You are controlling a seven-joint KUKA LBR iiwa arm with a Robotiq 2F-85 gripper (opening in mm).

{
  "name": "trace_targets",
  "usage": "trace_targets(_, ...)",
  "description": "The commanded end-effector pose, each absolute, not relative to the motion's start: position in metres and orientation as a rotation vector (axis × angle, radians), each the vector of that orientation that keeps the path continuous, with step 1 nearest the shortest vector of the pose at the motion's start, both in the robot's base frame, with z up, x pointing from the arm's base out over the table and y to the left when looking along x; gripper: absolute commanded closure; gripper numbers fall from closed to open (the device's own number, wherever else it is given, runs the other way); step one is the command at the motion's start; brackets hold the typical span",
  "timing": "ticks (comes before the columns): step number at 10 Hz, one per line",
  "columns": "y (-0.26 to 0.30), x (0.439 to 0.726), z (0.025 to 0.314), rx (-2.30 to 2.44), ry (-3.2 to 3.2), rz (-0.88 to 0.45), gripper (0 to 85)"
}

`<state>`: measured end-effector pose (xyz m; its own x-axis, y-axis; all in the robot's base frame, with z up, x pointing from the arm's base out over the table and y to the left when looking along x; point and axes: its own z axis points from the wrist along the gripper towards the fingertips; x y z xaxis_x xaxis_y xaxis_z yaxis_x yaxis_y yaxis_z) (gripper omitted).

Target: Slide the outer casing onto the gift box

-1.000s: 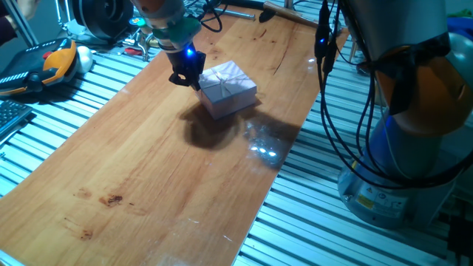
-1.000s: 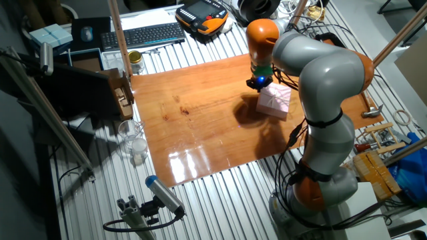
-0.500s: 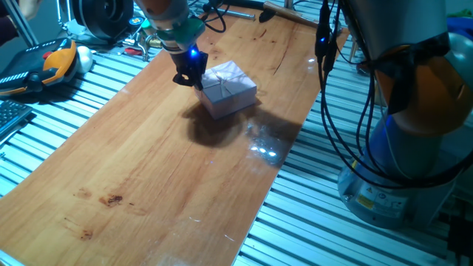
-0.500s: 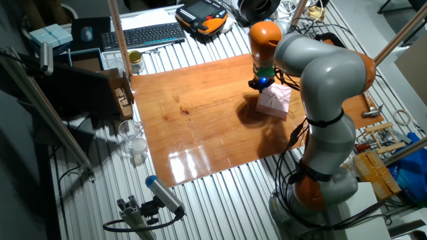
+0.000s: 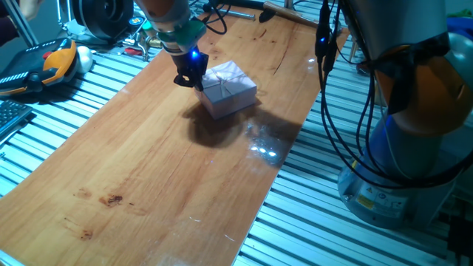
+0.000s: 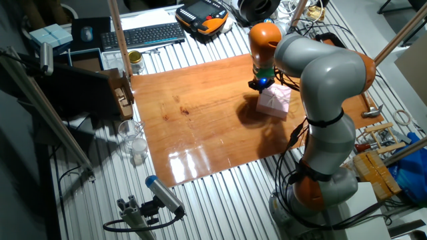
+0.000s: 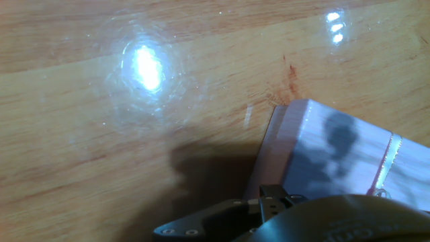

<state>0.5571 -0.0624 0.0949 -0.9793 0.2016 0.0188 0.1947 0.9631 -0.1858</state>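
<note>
The outer casing (image 5: 229,87), a pale pink square cover with a thin ribbon cross on top, lies on the wooden table (image 5: 148,170) near its far end. It also shows in the other fixed view (image 6: 275,100) and the hand view (image 7: 336,154). The gift box with beige squares is not visible in any view. My gripper (image 5: 188,78) stands low at the casing's left edge, with a blue light on the hand above it. Its dark fingers look closed together and hold nothing. In the hand view the fingers (image 7: 222,225) sit right beside the casing's corner.
An orange teach pendant (image 5: 52,63) lies on the slatted bench left of the table. A keyboard (image 6: 143,35) and a jar (image 6: 135,61) are beyond the table's far side. A hammer (image 5: 295,13) lies at the table's end. Cables (image 5: 332,96) hang by the right edge.
My gripper has shifted very slightly toward the casing's edge. The casing has not visibly moved.
</note>
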Motion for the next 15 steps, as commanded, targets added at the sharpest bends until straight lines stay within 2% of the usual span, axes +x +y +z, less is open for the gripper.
trace_targets(1, -0.062, 0.557, 0.095, -0.310, -3.075, 0.281, 85.0)
trace_targets(7, -0.063, 0.558, 0.097, -0.321, -3.074, 0.253, 85.0)
trace_targets(10, -0.066, 0.561, 0.109, -0.309, -3.067, 0.241, 85.0)
trace_targets(12, -0.073, 0.564, 0.120, -0.297, -3.061, 0.154, 85.0)
trace_targets(15, -0.067, 0.571, 0.142, -0.247, -3.078, 0.144, 85.0)
